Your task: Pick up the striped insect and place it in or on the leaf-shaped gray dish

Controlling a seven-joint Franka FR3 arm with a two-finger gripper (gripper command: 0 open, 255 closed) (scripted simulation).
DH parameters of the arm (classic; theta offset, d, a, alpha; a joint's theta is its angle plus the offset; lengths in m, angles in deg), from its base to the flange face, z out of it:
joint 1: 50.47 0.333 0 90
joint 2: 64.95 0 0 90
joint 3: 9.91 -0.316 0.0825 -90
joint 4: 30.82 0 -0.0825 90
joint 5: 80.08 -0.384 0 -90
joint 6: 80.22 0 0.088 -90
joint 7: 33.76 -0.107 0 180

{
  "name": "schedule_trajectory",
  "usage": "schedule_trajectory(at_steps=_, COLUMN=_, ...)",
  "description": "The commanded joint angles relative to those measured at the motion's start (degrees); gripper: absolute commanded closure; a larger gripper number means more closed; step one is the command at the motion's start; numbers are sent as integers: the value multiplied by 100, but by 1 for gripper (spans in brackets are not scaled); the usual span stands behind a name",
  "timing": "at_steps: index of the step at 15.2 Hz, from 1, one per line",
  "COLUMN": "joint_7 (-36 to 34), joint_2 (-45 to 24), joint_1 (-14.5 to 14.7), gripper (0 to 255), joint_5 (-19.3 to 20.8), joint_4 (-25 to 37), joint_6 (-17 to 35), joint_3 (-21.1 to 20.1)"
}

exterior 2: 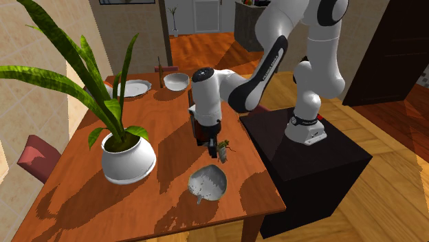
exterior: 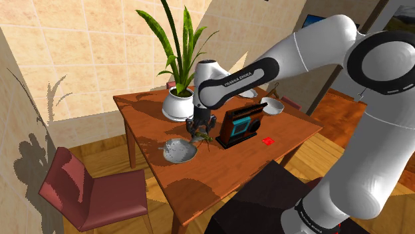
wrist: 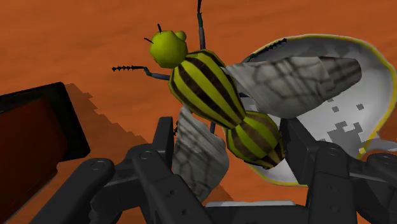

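The striped insect [wrist: 210, 89], yellow and black with a green head and grey wings, lies between my fingers [wrist: 160, 147], which clasp its rear body and wings. My gripper [wrist: 226, 139] is shut on it. In the shoulder view the gripper [exterior: 201, 133] points down over the wooden table [exterior: 159, 110], with the insect [exterior: 207, 139] at its tips. The leaf-shaped grey dish [exterior: 179, 151] rests on the table just beside it, toward that view's left. In the second exterior view the insect [exterior 2: 223, 148] hangs at the gripper [exterior 2: 210, 141], a little beyond the dish [exterior 2: 207, 182]. The dish [wrist: 347, 124] lies right under the insect's wing.
A dark radio [exterior: 239, 126] stands close to the gripper on the shoulder view's right. A white potted plant [exterior: 178, 103] rises behind it, its leaves reaching high. A small red piece [exterior: 268, 141], a white bowl [exterior: 271, 105] and a plate [exterior 2: 132, 88] share the table. A red chair [exterior: 86, 189] stands at the table's left.
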State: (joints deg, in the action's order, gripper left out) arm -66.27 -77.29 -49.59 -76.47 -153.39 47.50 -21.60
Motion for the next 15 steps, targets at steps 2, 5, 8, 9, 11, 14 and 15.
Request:
schedule_trajectory(at_steps=2, joint_7=-283, joint_2=-502, joint_1=188, gripper=255, joint_5=95, joint_4=745, joint_6=-259, joint_3=-64)
schedule_trajectory(at_steps=5, joint_7=-513, joint_2=-1042, joint_1=382, gripper=255, joint_5=194, joint_4=1579, joint_6=-570, joint_3=-95)
schedule_trajectory(at_steps=8, joint_7=-634, joint_2=-1402, joint_1=505, gripper=255, joint_5=257, joint_4=2067, joint_6=-706, joint_3=-96)
schedule_trajectory(at_steps=9, joint_7=-640, joint_2=-1445, joint_1=509, gripper=255, joint_5=268, joint_4=2049, joint_6=-646, joint_3=-90)
schedule_trajectory(at_steps=11, joint_7=-654, joint_2=-1531, joint_1=517, gripper=255, joint_5=291, joint_4=2014, joint_6=-527, joint_3=-77)
schedule_trajectory(at_steps=14, joint_7=-674, joint_2=-1669, joint_1=531, gripper=255, joint_5=327, joint_4=1977, joint_6=-355, joint_3=-57)
schedule_trajectory(at_steps=15, joint_7=-681, joint_2=-1716, joint_1=536, gripper=255, joint_5=339, joint_4=1966, joint_6=-298, joint_3=-50)
